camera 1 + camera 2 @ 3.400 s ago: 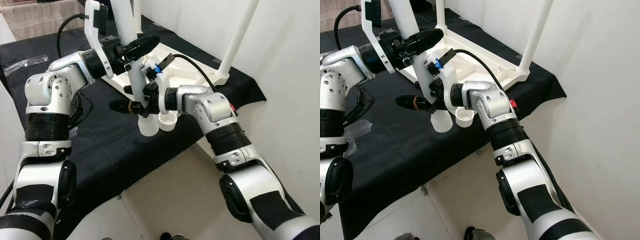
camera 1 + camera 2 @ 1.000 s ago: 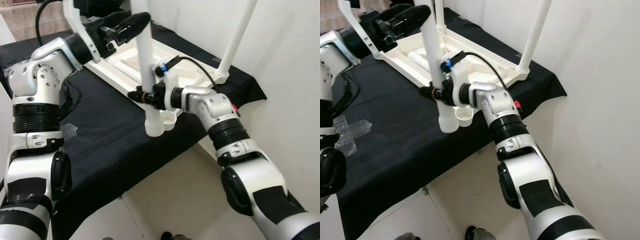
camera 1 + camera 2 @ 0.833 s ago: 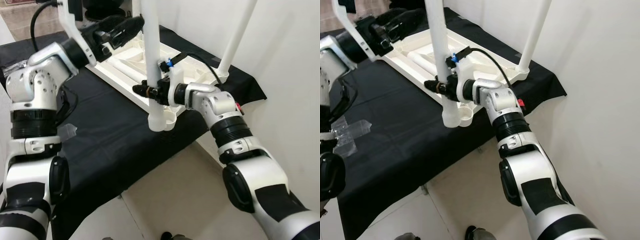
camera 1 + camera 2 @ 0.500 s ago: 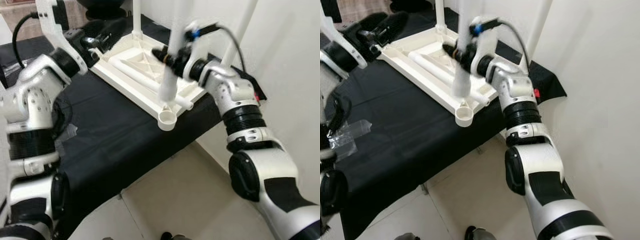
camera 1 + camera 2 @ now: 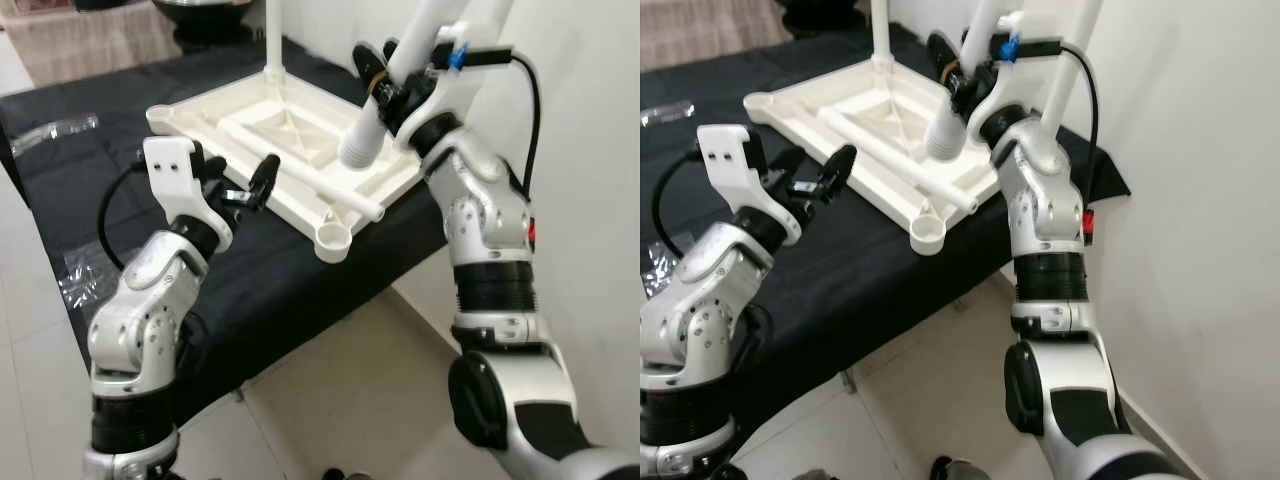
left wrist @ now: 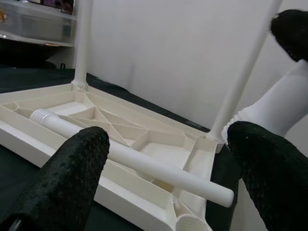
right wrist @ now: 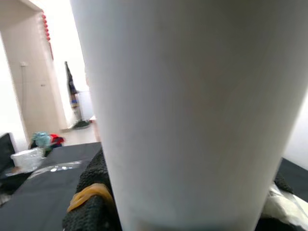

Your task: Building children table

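- Right end effector (image 5: pixel 385 80) is clamped on a white table leg (image 5: pixel 375 125), held tilted above the upturned children's table (image 5: pixel 290 150).
- Left end effector (image 5: pixel 245 180) gapes wide, holding nothing, near the table's edge.
- A loose leg (image 5: pixel 300 180) lies across the table's underside.
- Everything rests on a black-draped tabletop (image 5: pixel 250 270).
- No readable writing.

You get bright, even indoor light in both eye views, with soft shadows on the black cloth (image 5: pixel 250 290). The white table leg (image 7: pixel 183 110) is so near the right wrist camera that it looks blurred; the doorway behind seems overexposed.
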### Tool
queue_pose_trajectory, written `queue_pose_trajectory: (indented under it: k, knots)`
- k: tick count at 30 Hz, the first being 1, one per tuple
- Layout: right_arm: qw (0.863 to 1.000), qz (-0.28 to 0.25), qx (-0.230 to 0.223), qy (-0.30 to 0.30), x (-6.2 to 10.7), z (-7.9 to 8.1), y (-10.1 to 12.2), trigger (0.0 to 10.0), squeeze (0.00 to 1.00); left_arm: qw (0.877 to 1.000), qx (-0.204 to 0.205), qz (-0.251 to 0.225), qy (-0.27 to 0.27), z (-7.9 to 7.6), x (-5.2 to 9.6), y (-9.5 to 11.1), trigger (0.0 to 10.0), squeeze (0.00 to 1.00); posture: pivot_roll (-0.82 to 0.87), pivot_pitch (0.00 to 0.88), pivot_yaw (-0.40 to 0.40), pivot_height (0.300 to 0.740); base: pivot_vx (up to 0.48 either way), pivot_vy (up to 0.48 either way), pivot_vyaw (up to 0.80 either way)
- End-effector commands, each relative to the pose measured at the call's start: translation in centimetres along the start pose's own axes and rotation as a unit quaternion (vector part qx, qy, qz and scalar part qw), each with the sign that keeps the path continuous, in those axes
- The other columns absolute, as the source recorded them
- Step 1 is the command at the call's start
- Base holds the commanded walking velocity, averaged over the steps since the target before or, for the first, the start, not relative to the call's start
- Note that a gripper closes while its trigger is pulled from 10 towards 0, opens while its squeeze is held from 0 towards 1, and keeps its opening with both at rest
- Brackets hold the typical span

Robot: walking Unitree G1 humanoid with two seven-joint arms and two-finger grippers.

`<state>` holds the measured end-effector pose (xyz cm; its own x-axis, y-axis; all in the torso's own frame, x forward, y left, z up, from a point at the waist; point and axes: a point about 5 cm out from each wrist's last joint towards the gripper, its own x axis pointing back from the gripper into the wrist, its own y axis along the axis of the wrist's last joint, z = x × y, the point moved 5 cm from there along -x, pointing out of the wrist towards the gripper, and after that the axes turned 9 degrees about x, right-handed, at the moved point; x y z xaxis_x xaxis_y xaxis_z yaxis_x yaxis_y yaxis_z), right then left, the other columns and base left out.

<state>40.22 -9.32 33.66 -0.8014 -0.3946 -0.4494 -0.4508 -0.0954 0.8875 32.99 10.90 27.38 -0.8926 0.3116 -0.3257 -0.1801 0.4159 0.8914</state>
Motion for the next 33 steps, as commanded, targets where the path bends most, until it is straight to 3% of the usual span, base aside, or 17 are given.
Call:
queue_pose_trajectory:
  k: [1,5,10,18,22,33]
  knots:
    - [1.000,-0.010,0.008,-0.003,0.1,0.2,0.6,10.0,0.00,1.000,-0.001,0.012,0.009,-0.2,0.3,-0.7,10.0,0.00,0.04,0.063,-0.074,0.740,0.000,0.000,0.00]
    - [0.999,0.014,0.024,-0.033,1.6,0.0,-1.2,10.0,0.00,0.999,-0.003,0.027,0.027,-0.9,1.4,-2.4,10.0,0.00,0.04,0.057,-0.084,0.740,0.000,0.000,0.71]
    - [0.998,0.025,0.033,-0.037,2.2,0.0,-1.8,10.0,0.00,0.999,-0.008,0.027,0.037,-0.9,1.8,-2.6,10.0,0.00,0.04,0.056,-0.086,0.740,0.000,0.000,0.80]
    - [0.997,0.039,0.048,-0.047,2.8,-0.1,-2.4,10.0,0.00,0.998,-0.006,0.021,0.058,-0.5,2.3,-2.4,10.0,0.00,0.04,0.054,-0.096,0.740,0.000,-0.405,0.80]
    - [0.997,0.044,0.040,-0.043,2.8,0.3,-2.5,10.0,0.00,0.996,-0.006,0.020,0.086,0.9,2.8,-2.4,10.0,0.00,0.04,0.040,-0.103,0.740,0.289,-0.380,0.00]
    - [0.997,0.045,0.045,-0.035,2.9,0.6,-2.4,10.0,0.00,0.991,0.014,0.015,0.129,2.3,2.9,-2.3,10.0,0.00,0.03,0.047,-0.105,0.740,0.255,-0.227,0.00]
